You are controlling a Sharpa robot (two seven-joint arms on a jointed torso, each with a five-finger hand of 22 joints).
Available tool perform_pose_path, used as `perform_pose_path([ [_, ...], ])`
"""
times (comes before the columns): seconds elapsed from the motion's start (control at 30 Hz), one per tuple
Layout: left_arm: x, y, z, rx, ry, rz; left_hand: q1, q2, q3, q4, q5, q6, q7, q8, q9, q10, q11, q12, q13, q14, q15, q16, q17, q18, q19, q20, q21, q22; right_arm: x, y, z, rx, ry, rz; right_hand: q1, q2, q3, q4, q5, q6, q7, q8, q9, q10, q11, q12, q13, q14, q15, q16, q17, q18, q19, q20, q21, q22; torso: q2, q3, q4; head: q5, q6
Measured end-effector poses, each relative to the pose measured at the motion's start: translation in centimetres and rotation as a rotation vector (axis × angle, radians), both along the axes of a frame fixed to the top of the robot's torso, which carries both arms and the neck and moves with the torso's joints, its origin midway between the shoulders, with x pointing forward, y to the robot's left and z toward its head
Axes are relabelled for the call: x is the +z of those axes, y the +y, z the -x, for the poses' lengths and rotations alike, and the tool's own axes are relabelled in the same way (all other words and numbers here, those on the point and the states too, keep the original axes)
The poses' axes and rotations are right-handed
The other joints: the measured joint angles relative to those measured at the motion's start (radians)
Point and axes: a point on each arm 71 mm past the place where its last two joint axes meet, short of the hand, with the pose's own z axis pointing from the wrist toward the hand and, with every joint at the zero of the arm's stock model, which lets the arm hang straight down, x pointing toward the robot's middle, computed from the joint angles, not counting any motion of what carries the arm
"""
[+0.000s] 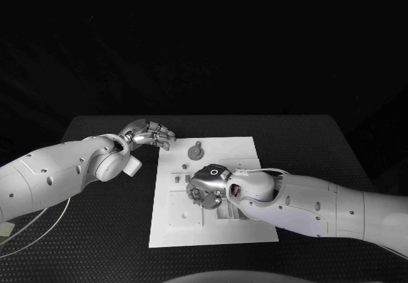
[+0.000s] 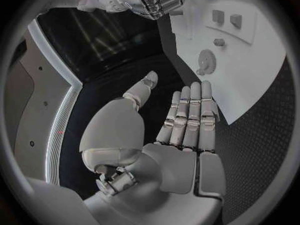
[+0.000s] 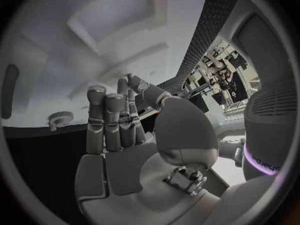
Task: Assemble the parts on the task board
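Note:
The white task board (image 1: 242, 150) lies in the middle of the black table. A grey gear (image 1: 196, 152) sits on its far left part, seen also as the gear (image 2: 206, 61) and the gear (image 3: 60, 117). Small raised parts (image 2: 226, 18) stand in the board on the near side of it. My left hand (image 1: 149, 134) hovers over the table just off the board's far left corner, fingers straight and together, thumb apart, nothing in the left hand (image 2: 181, 125). My right hand (image 1: 207, 187) hangs over the board's left middle. In the right wrist view the right hand (image 3: 125, 130) brings thumb and one finger close; whether they pinch a part is hidden.
Recesses and slots (image 1: 183, 177) mark the board's right side beside my right hand. Black table (image 1: 102, 230) surrounds the board, with open room to the left front and at the far right (image 1: 306, 141). A pale cable (image 1: 34, 227) hangs under my left arm.

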Motion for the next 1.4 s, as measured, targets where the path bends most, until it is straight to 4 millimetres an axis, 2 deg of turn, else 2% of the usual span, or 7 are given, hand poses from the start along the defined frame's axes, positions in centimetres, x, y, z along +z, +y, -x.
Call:
perform_pose_path([
  [0.97,-0.01,-0.07,0.02,-0.002,0.002,0.001,0.0,0.0,-0.001,0.001,0.0,-0.004,0.004,0.0,0.0,0.0,0.0,0.0,-0.002,0.0,0.0,-0.004,0.004,0.0,0.0,0.0,0.0,-0.002,-0.56,0.33,-0.03,0.001,0.039,0.014,-0.001,0.008,-0.001,-0.001,0.0,0.0,0.004,0.0,0.001,-0.001,0.001,-0.011,0.002,0.0,0.0,-0.005,0.002,0.0,-0.001,-0.004,0.0,0.0,0.0,-0.0001,-0.0002,0.001,-0.003],
  [1.07,-0.01,-0.07,0.02,-0.002,0.002,0.0,0.0,0.0,-0.001,0.001,0.0,-0.004,0.004,0.0,0.0,0.0,0.0,0.0,-0.002,0.0,0.0,-0.004,0.004,0.0,0.0,0.0,0.0,-0.002,-0.61,0.28,-0.06,-0.003,0.035,0.009,-0.004,0.005,-0.001,-0.001,0.0,-0.018,0.016,-0.009,0.0,-0.018,0.015,-0.028,-0.004,-0.006,0.005,-0.009,0.003,0.0,-0.007,-0.007,0.0,0.0,0.0,0.0,-0.0002,0.001,-0.002],
  [1.13,-0.01,-0.06,0.03,-0.002,0.003,0.0,0.0,0.0,-0.001,0.001,0.0,-0.004,0.004,0.0,0.0,0.0,0.0,0.0,-0.002,0.0,0.0,-0.004,0.005,0.0,0.0,0.0,0.0,-0.002,-0.7,0.18,-0.08,-0.008,0.037,0.004,-0.021,-0.008,-0.006,0.004,0.0,-0.045,0.023,-0.026,-0.009,-0.046,0.025,-0.046,-0.01,-0.018,0.012,-0.011,0.004,0.0,-0.014,-0.009,-0.004,0.0,0.0,0.0001,-0.0002,0.001,-0.002],
  [1.2,-0.02,-0.05,0.03,-0.002,0.003,0.0,0.0,0.0,-0.001,0.001,0.0,-0.004,0.004,0.0,0.0,0.0,0.0,0.0,-0.003,0.0,0.0,-0.004,0.005,0.0,0.0,0.0,0.0,-0.002,-0.73,0.07,-0.13,-0.013,0.038,-0.001,-0.028,-0.015,-0.008,0.006,0.0,-0.056,0.023,-0.034,-0.013,-0.055,0.03,-0.048,-0.009,-0.018,0.014,-0.011,0.004,0.0,-0.015,-0.008,-0.004,0.0,0.0,0.0002,-0.0002,0.001,-0.001],
  [1.27,-0.02,-0.04,0.03,-0.002,0.004,0.0,0.0,0.0,-0.001,0.001,0.0,-0.004,0.004,0.0,-0.001,0.0,0.0,0.0,-0.003,0.0,0.0,-0.004,0.005,0.0,0.0,0.0,0.0,-0.002,-0.73,-0.06,-0.21,-0.019,0.039,-0.008,-0.027,-0.022,-0.008,0.006,0.0,-0.057,0.024,-0.034,-0.014,-0.056,0.032,-0.051,-0.009,-0.016,0.016,-0.011,0.005,-0.001,-0.016,-0.008,-0.004,0.0,0.0,0.0003,-0.0003,0.002,-0.001],
  [1.4,-0.02,-0.04,0.04,-0.002,0.005,0.0,0.0,0.0,-0.001,0.001,0.0,-0.004,0.004,0.0,-0.001,0.0,0.0,0.0,-0.003,0.0,0.0,-0.004,0.005,0.0,0.0,0.0,0.0,-0.002,-0.75,-0.27,-0.3,-0.028,0.039,-0.016,-0.026,-0.023,-0.008,0.006,0.0,-0.06,0.024,-0.034,-0.014,-0.056,0.032,-0.051,-0.01,-0.016,0.016,-0.011,0.004,-0.001,-0.016,-0.008,-0.004,0.0,0.0,0.0004,-0.0003,0.002,-0.001],
])
